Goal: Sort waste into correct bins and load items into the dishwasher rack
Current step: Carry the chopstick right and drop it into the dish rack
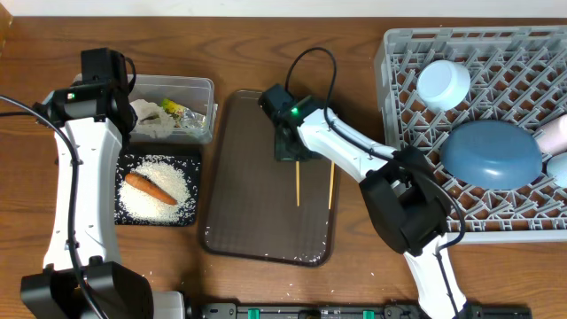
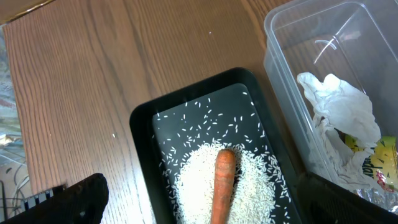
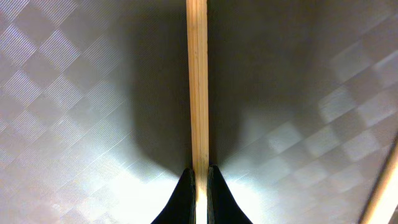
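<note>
My right gripper (image 1: pixel 293 152) (image 3: pixel 199 180) is shut on one wooden chopstick (image 1: pixel 298 184) (image 3: pixel 198 81), low over the brown serving tray (image 1: pixel 257 221). The second chopstick (image 1: pixel 331 184) (image 3: pixel 380 190) lies beside it on that tray. My left gripper (image 2: pixel 205 208) is open and empty above the black tray (image 1: pixel 159 217) (image 2: pixel 140 124). That tray holds loose rice (image 1: pixel 168 197) (image 2: pixel 193 180) and the carrot (image 1: pixel 149 187) (image 2: pixel 222 183). The clear tub (image 1: pixel 199 86) (image 2: pixel 283 68) holds paper wrappers (image 1: pixel 152 118) (image 2: pixel 339 106) and the yellow-green packet (image 1: pixel 173 108) (image 2: pixel 379 155). The dishwasher rack (image 1: pixel 416 177) holds the blue plate (image 1: pixel 492 152) and the light-blue bowl (image 1: pixel 443 84).
Two small cups (image 1: pixel 555 133) sit at the rack's right edge. The left arm (image 1: pixel 80 168) stands along the table's left side, beside both bins. The right arm (image 1: pixel 354 151) reaches from the front across the rack's near-left corner. The clear tub lies beyond the black tray (image 2: pixel 112 62).
</note>
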### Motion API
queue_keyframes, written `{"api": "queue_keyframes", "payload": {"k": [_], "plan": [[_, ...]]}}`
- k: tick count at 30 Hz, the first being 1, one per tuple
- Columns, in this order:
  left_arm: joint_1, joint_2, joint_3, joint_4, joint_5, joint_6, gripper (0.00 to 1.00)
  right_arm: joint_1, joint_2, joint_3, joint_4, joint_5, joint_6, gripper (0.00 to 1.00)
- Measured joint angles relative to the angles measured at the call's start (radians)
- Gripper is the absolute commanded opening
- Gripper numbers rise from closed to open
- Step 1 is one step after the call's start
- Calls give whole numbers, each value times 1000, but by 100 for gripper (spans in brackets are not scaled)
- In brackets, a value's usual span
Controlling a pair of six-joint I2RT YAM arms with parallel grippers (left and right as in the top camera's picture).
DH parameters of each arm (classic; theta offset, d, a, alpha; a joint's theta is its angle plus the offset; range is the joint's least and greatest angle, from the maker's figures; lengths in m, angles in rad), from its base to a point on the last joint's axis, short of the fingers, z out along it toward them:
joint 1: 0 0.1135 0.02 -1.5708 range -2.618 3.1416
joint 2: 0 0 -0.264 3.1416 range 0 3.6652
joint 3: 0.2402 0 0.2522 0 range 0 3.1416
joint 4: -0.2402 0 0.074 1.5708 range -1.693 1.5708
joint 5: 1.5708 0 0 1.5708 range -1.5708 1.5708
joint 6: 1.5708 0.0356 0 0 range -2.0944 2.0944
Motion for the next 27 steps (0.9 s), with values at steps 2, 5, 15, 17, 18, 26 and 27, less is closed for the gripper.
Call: {"api": "queue_keyframes", "payload": {"k": [2, 5, 15, 17, 18, 26, 27], "plan": [[0, 0, 0, 0, 0, 0, 98, 0, 0, 7, -13, -18, 0, 1], [0, 0, 0, 0, 0, 0, 98, -10, -1, 20, -53, -53, -9, 1], [0, 0, 0, 0, 0, 0, 98, -248, -290, 78, -203, -85, -275, 1], [0, 0, 0, 0, 0, 0, 98, -320, -368, 93, -229, -86, -336, 1], [0, 0, 0, 0, 0, 0, 98, -363, -402, 100, -238, -85, -368, 1], [0, 0, 0, 0, 0, 0, 98, -555, -420, 87, -236, -121, -551, 1], [0, 0, 0, 0, 0, 0, 98, -562, -412, 76, -223, -124, -560, 1]]}}
